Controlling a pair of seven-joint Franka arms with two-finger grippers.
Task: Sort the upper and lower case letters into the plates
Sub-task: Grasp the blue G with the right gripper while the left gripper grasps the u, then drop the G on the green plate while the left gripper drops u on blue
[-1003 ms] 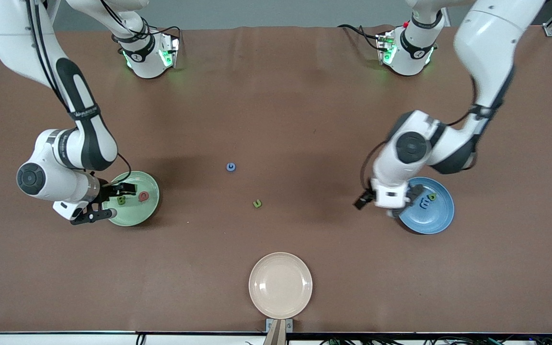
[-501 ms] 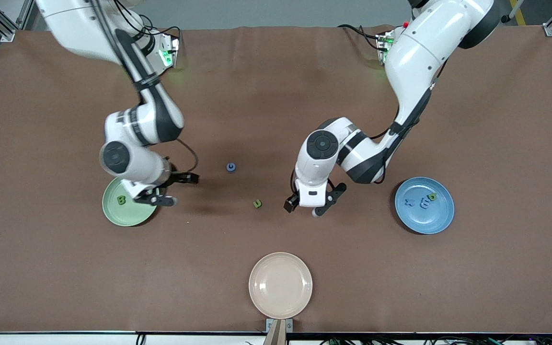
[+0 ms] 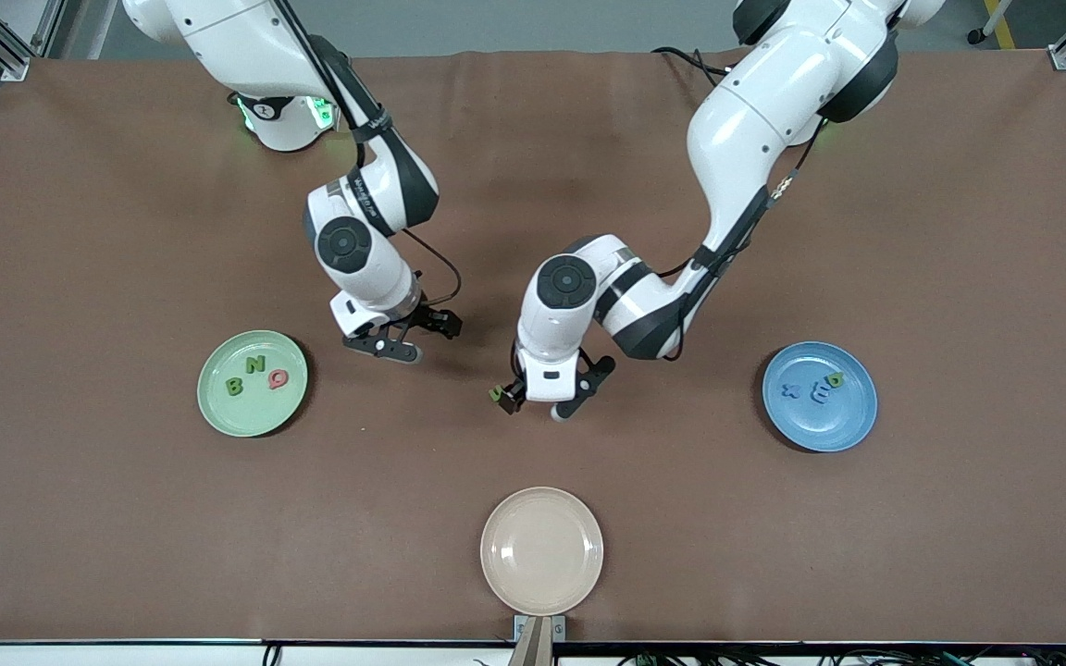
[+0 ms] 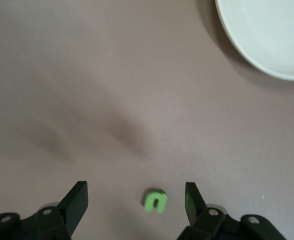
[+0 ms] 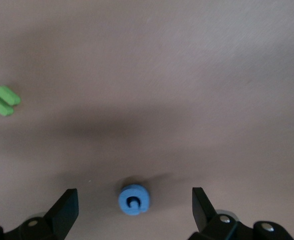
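A green u [image 4: 155, 200] lies on the brown table between the spread fingers of my left gripper [image 4: 135, 202], untouched; in the front view the u [image 3: 496, 394] peeks out beside that gripper [image 3: 533, 404]. A blue G [image 5: 133, 199] lies between the open fingers of my right gripper [image 5: 134, 210], also untouched. In the front view the right gripper [image 3: 434, 340] hides the G. The pale green plate [image 3: 218, 407] holds a green B [image 3: 234, 386], a green N [image 3: 255, 363] and a pink-red Q [image 3: 278, 378]. The blue plate [image 3: 820, 430] holds a blue x [image 3: 790, 389], a blue E-like piece [image 3: 822, 395] and a green b [image 3: 834, 379].
A cream-beige plate [image 3: 541, 592] with nothing on it sits at the table edge nearest the front camera, and its rim [image 4: 247, 50] shows in the left wrist view. The green u [image 5: 4, 100] also appears in the right wrist view.
The right arm swung from the green plate to over the blue G. The left arm swung from the blue plate to over the green u. The N now shows on the green plate.
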